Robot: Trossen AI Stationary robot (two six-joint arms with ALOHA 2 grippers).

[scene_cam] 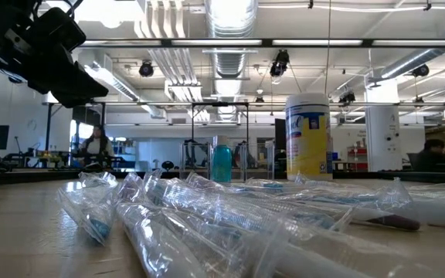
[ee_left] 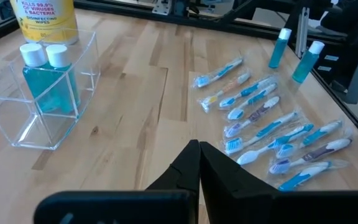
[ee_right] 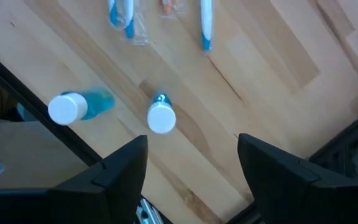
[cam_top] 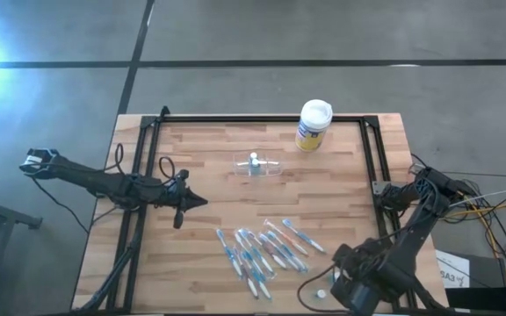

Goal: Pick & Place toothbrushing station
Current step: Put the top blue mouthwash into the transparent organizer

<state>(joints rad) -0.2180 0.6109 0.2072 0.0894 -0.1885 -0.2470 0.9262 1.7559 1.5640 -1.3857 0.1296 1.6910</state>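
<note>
The toothbrushing station [ee_left: 42, 99] is a clear plastic container standing on its base mid-table [cam_top: 257, 166], with two white-capped blue bottles [ee_left: 45, 78] upright inside. Several wrapped toothbrushes [cam_top: 262, 250] lie flat near the front edge [ee_left: 272, 124]. Two more small blue bottles [ee_right: 161, 118] [ee_right: 67, 107] stand upright at the front right. My right gripper [ee_right: 191, 165] hangs open above them, pointing down [cam_top: 341, 279], touching nothing. My left gripper [ee_left: 199, 155] is shut and empty, left of the toothbrushes [cam_top: 187, 200].
A yellow canister with a white lid [cam_top: 314, 125] stands at the far edge, behind the station. A black frame rail [cam_top: 372, 167] runs along the table's sides. Bare wood lies between the station and the toothbrushes.
</note>
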